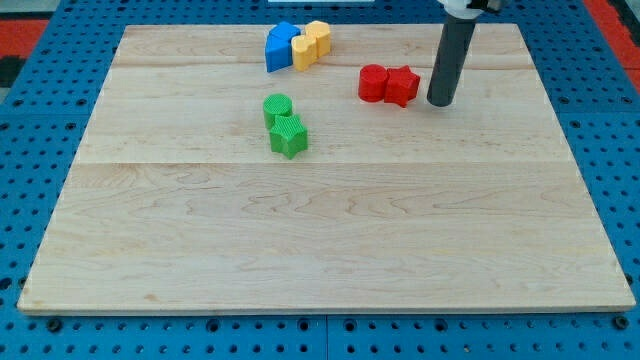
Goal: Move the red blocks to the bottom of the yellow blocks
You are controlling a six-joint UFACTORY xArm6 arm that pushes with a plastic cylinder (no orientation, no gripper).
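My tip (441,103) carries no pincer and grasps nothing; it stands just right of the red blocks (388,84). Those two lie touching, side by side, right of and slightly nearer than the yellow blocks (312,44) at the far edge, so a leftward push looks due.

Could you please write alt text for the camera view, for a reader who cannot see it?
My tip rests on a wooden board just right of two touching red blocks. Yellow blocks touch blue blocks near the view's top; two green blocks sit left of centre.
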